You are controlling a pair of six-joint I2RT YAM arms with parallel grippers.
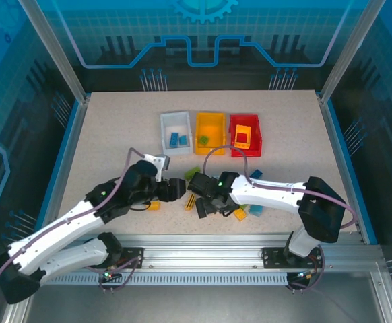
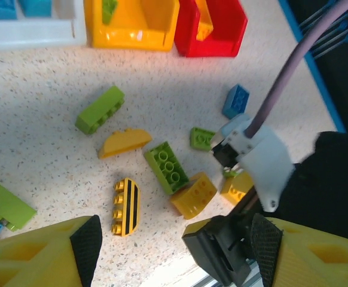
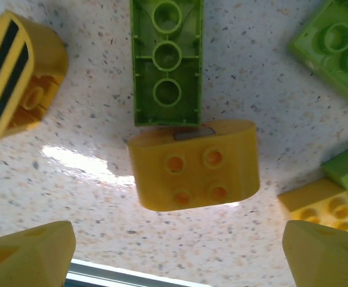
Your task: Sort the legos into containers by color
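Note:
Three containers stand in a row at the back: white bin (image 1: pixel 175 121) with blue legos, yellow bin (image 1: pixel 209 124) with a green one, red bin (image 1: pixel 244 149) with a yellow one. Loose legos lie near the front. My right gripper (image 3: pixel 177 263) is open wide just above the table; a yellow rounded brick (image 3: pixel 195 164) lies in front of its fingertips, untouched, butted against an overturned green brick (image 3: pixel 166 60). A yellow brick with black stripes (image 2: pixel 126 205) lies beside them. My left gripper (image 2: pixel 175 251) is open and holds nothing, hovering close to the right gripper (image 1: pixel 199 198).
Around the pile lie a long green brick (image 2: pixel 100 109), a yellow half-round piece (image 2: pixel 124 142), a blue brick (image 2: pixel 236 100) and a small green one (image 2: pixel 202 138). The metal rail at the table's near edge (image 1: pixel 203 239) is nearer the front than both grippers. The right arm's cable (image 2: pixel 281 84) crosses the left wrist view.

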